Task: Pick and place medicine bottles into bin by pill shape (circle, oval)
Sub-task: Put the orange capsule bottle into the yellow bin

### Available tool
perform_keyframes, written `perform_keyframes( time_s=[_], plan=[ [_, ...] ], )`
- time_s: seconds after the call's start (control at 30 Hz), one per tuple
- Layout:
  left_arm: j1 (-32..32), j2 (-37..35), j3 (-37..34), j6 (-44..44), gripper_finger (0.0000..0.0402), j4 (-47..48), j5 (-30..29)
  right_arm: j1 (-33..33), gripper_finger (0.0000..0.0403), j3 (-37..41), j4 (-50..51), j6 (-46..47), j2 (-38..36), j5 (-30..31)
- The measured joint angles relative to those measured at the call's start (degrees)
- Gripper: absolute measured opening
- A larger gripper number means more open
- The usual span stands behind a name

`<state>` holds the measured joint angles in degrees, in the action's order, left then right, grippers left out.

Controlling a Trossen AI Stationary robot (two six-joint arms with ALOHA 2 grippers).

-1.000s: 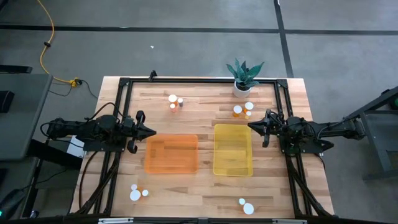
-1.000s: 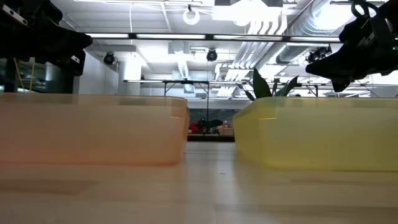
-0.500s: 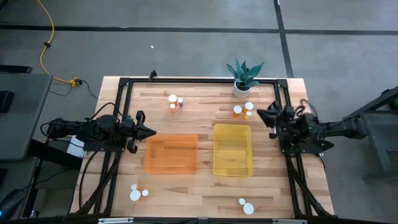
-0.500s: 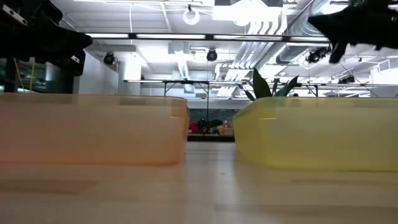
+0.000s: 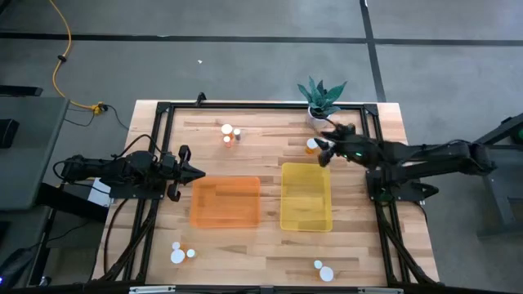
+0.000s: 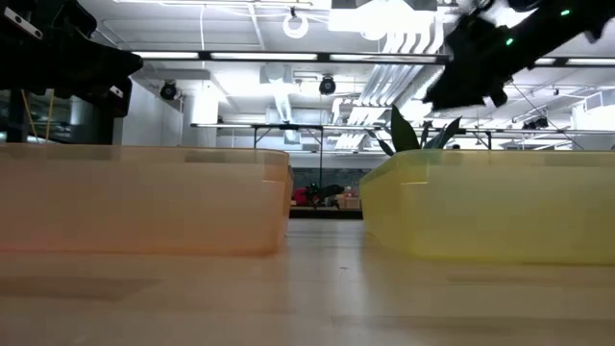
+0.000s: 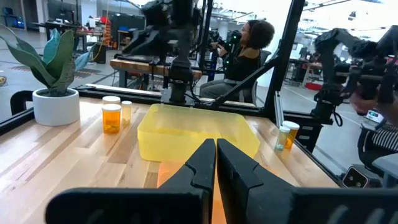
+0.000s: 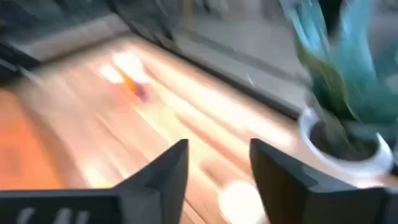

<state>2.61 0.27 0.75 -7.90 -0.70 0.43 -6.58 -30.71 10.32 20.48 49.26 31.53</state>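
right gripper (image 5: 324, 145): reaches out over the far right part of the table (image 5: 270, 245), hanging over the three bottles by the plant; in its own wrist cam the two fingers (image 8: 163, 177) stand clearly apart with nothing between them, so open and empty
left gripper (image 5: 198, 172): parked at the left edge of the orange bin (image 5: 225, 201); its wrist cam shows the fingers (image 7: 202, 165) pressed together, holding nothing
medicine bottles (image 5: 230, 133): small amber see-through cylinders with round white caps, all standing upright on the wood in four little clusters, none in either bin
cluster spots: one far centre, one near the plant pot (image 5: 318, 117) partly under the right gripper, one in the near-left corner, one near-right
only the top cam gives you: the whole layout, orange bin left and yellow bin (image 5: 306, 196) right, side by side, both looking empty
only the low cam gives you: the bin walls fill the shot, bottles are hidden behind them, right gripper (image 6: 471, 77) hangs well above the yellow bin's rim
only the left wrist cam gives you: side view of the bottles by the pot, two wider ones with darker orange fill next to a slimmer paler one; pill shape is too small to tell; also a person seated beyond the table
right wrist cam: heavy blur, just a pale cap, orange smear and the pot
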Motion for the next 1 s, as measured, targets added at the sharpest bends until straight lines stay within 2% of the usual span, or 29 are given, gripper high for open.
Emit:
perform_keyframes(
  time_s=[0.1,0.27,0.57,1.0],
  plan=[
    [0.0,0.0,0.0,0.0,0.0005,0.0,0.0,-3.6,0.0205,-3.9,7.9,3.4,5.6,-1.7],
    [0.0,0.0,0.0,0.0,0.0005,0.0,0.0,-7.0,0.0234,-6.3,8.4,5.5,13.4,-4.9],
    [0.0,0.0,0.0,0.0,0.0005,0.0,0.0,-8.8,0.0236,-7.2,7.7,8.7,23.4,-5.3],
    [0.0,0.0,0.0,0.0,0.0005,0.0,0.0,-10.7,0.0236,-7.2,4.8,9.3,29.2,-6.8]
  ],
)
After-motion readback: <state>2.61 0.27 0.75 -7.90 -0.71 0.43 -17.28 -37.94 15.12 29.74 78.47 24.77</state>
